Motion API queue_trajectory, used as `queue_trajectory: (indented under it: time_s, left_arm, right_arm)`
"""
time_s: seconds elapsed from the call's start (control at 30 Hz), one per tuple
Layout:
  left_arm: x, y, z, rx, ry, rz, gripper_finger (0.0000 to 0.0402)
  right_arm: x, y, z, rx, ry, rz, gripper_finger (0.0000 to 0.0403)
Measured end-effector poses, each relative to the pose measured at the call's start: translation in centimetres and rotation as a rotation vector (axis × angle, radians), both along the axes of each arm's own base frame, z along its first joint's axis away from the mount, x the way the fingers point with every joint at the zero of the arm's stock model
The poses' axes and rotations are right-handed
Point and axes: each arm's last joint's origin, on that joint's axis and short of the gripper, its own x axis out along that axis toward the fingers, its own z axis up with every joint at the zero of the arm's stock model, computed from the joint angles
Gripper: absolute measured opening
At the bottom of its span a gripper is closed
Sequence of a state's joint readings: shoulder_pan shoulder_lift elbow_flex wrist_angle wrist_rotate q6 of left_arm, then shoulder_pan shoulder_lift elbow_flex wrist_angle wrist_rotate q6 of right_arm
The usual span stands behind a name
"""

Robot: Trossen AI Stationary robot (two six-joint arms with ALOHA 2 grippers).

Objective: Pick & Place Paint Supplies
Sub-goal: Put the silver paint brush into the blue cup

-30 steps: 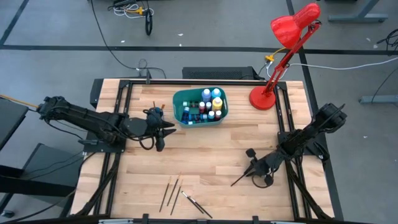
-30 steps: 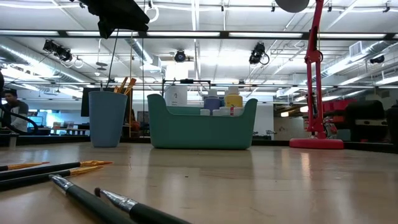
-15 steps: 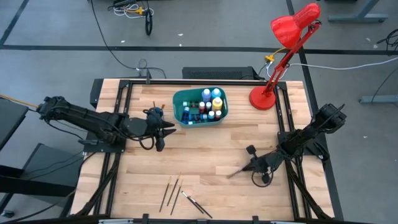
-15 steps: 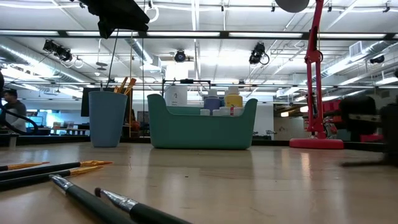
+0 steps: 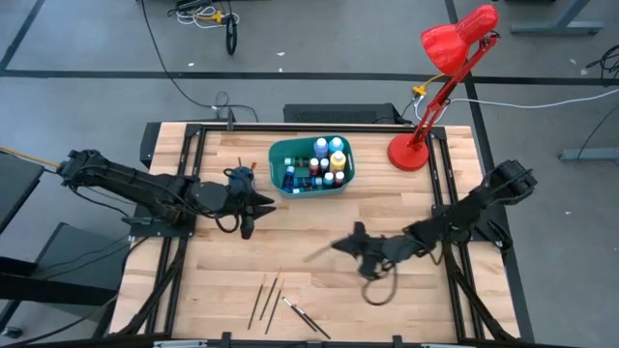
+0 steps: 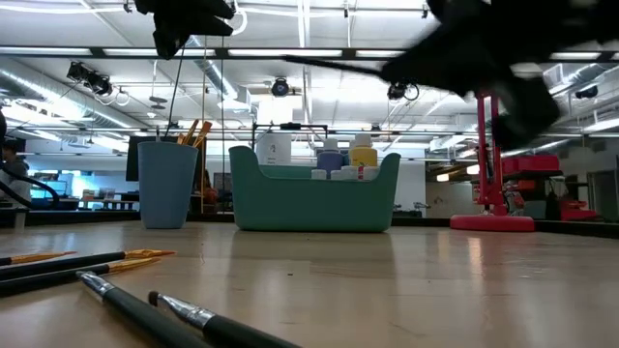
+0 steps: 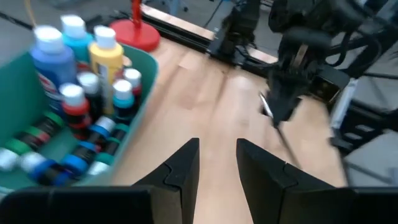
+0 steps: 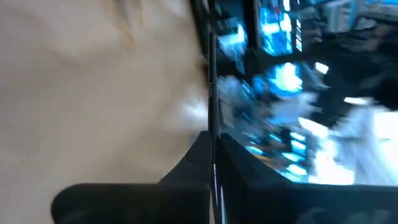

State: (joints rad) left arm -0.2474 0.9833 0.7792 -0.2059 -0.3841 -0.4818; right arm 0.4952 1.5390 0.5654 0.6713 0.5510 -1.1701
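My right gripper (image 5: 350, 242), over mid-table, is clenched on a thin dark brush (image 8: 211, 93), blurred but apparently off the wood. My left gripper (image 7: 216, 163) hangs half-parted, empty, beside the teal bin (image 5: 280, 155) of paint bottles (image 5: 329, 159).

Grey floor (image 5: 87, 58) with cables; ceiling strip lights (image 6: 319, 53), exposed ducts.
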Motion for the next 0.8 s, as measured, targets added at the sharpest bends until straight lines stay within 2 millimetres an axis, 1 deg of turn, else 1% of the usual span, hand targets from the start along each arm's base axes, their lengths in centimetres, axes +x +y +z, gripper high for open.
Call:
queue_trajectory:
  time_s: [0.07,0.13,0.17,0.27,0.37,0.43,0.5,0.57,0.63,0.73,0.8]
  left_arm:
    - [0.0,-0.1,0.1,-0.091,-0.018,0.001,0.0114]
    - [0.1,-0.2,0.3,-0.184,-0.051,0.017,0.0115]
    - [0.2,-0.2,0.4,-0.211,-0.065,0.020,0.0114]
    - [0.2,-0.2,0.4,-0.214,-0.063,0.007,0.0114]
    - [0.3,-0.3,0.3,-0.231,-0.055,-0.012,0.0114]
    - [0.9,-0.5,-0.1,-0.245,-0.043,-0.021,0.0114]
    - [1.5,-0.7,-0.9,-0.243,-0.010,-0.026,0.0114]
    - [2.8,-1.1,-1.6,-0.259,-0.002,-0.039,0.0114]
    - [3.8,-1.2,-2.9,-0.279,0.051,-0.042,0.0114]
    - [5.6,-1.4,-4.1,-0.335,0.043,-0.066,0.0114]
    - [6.7,-1.5,-4.8,-0.372,0.052,-0.100,0.0114]
  right_arm:
    - [2.0,-0.4,2.1,-0.119,0.022,-0.058,0.0007]
    - [3.5,-0.8,3.9,-0.146,0.060,-0.065,0.0006]
    - [4.1,-1.0,4.7,-0.140,0.076,-0.041,0.0006]
    - [5.2,-1.3,6.1,-0.149,0.126,0.061,0.0006]
    - [5.7,-1.5,7.3,-0.259,0.107,0.058,0.0006]
    - [5.8,-1.7,7.6,-0.299,0.099,0.027,0.0006]
    - [5.8,-1.9,7.4,-0.294,0.114,0.025,0.0006]
    - [5.6,-1.8,6.8,-0.271,0.145,0.070,0.0006]
    - [5.3,-1.8,6.1,-0.286,0.186,0.098,0.0007]
    - [5.2,-1.8,5.9,-0.346,0.202,0.065,0.0007]
    - [5.2,-1.9,5.9,-0.353,0.204,0.045,0.0007]
